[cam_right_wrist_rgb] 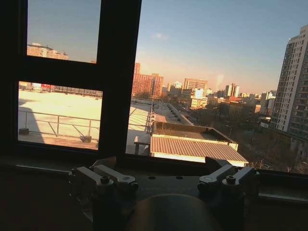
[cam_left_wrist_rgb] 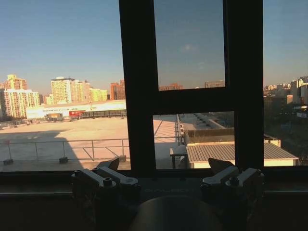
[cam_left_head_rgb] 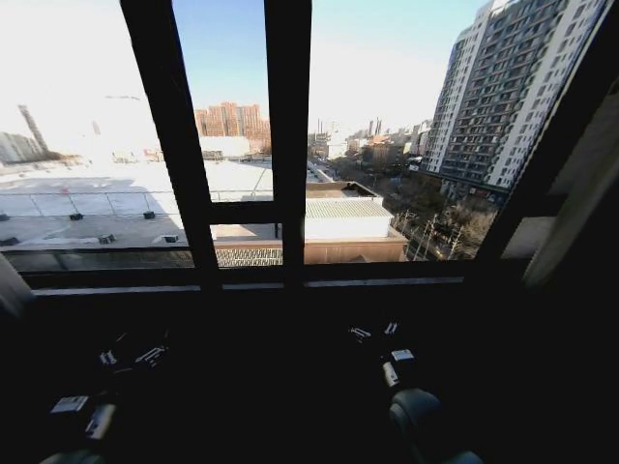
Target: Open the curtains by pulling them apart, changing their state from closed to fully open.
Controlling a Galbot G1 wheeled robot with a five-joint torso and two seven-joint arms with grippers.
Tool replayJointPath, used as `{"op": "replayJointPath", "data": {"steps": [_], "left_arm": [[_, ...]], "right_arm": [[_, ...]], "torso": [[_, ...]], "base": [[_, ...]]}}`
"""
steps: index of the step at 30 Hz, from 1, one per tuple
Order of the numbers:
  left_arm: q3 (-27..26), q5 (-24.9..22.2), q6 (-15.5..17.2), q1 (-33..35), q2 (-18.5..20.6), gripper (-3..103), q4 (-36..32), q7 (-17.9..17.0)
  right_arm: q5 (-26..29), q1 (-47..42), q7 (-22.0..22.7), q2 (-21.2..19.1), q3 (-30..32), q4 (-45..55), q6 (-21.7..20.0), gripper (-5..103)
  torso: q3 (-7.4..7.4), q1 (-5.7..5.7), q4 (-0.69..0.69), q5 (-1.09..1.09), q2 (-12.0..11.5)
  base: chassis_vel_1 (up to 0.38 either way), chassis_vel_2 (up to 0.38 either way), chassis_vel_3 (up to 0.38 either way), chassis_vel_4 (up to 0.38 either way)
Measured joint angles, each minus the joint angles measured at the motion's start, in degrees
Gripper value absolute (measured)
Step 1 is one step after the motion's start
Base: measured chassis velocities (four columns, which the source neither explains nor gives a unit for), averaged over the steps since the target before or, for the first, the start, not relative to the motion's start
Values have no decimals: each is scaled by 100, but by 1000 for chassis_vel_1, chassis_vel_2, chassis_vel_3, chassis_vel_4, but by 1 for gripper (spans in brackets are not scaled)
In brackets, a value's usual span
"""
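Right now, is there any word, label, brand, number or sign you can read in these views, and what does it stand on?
None can be read.
Faint embossed marking on the left end effector body between its fingers: too dim to read.
Red signage on the long low building across the rooftop: too small to read.
Window frame and the curtain at the right edge: no text.
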Motion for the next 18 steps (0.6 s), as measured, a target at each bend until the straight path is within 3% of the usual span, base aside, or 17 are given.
{"op": "replayJointPath", "data": {"steps": [9,13,18], "left_arm": [[-92,-67,-38,-41,-8,100,-34,-31],[-106,-125,-62,-33,-25,100,-55,-31],[-98,-129,-103,-41,-44,100,-56,-30]], "right_arm": [[-9,1,12,35,9,-82,207,100],[8,12,16,50,2,-63,207,100],[18,28,31,52,0,-24,164,100]], "torso": [[-5,-9,5,-3,6],[-4,-9,-4,0,6],[3,3,0,0,-4]], "base": [[297,-259,-292,292],[61,-41,-112,114],[-2,15,12,-3]]}}
